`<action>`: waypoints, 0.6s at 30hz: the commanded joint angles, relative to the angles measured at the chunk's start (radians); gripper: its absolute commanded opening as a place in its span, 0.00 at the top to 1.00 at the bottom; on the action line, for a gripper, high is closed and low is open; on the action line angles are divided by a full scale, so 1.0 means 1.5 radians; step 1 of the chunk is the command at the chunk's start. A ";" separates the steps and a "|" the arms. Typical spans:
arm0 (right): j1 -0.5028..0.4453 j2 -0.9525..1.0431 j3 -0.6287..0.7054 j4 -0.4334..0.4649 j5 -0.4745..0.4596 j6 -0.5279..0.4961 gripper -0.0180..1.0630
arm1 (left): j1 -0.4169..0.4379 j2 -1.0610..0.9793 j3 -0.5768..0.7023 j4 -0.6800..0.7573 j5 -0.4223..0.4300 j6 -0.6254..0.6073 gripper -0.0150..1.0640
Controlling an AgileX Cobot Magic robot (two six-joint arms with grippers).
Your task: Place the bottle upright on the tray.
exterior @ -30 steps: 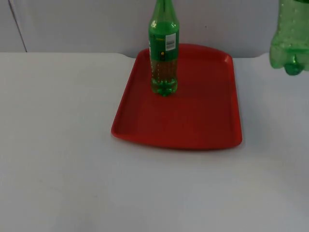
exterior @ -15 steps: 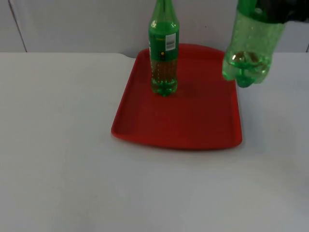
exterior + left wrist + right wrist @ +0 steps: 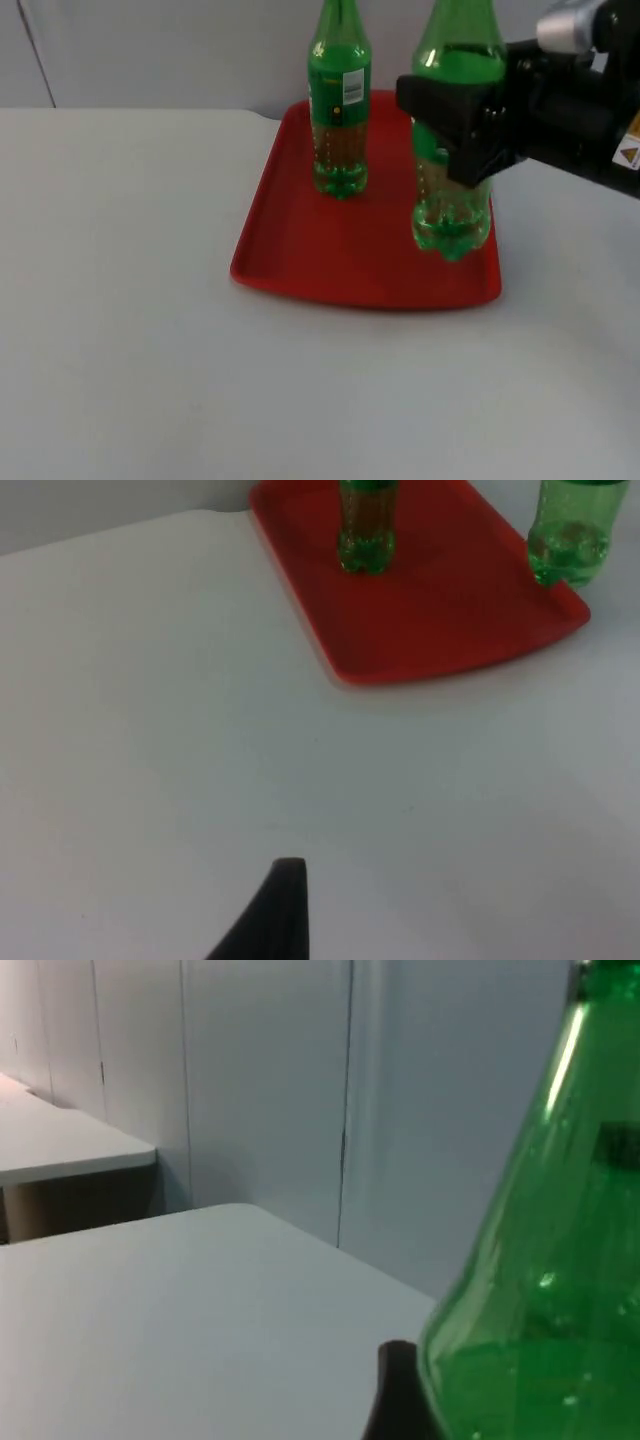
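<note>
I see the right pincer (image 3: 462,140) clamped around the middle of a green clear-plastic bottle (image 3: 452,200), holding it upright over the near right part of the red rectangular plastic tray (image 3: 370,250). I cannot tell whether its base touches the tray floor or hangs just above it. The pincer's black body hides the bottle's mid-section, and the neck is cut off at the frame edge. In the right wrist view the bottle's green shoulder (image 3: 540,1290) sits right against one black fingertip (image 3: 398,1390). A second green plastic bottle with a white label (image 3: 340,110) stands upright on the tray's far left part, well apart from the held one. The tray lies on the white desk (image 3: 120,300). The left pincer waits over the desk, short of the tray; I cannot tell how far it is open.
</note>
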 commanded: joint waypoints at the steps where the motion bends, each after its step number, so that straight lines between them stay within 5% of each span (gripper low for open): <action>1: 0.000 0.015 -0.021 -0.004 -0.030 -0.022 0.98 | -0.002 -0.002 0.004 0.000 -0.002 0.000 0.01; 18: 0.000 0.193 -0.228 -0.009 -0.030 0.047 0.98 | -0.002 -0.002 0.004 0.000 -0.002 0.000 0.01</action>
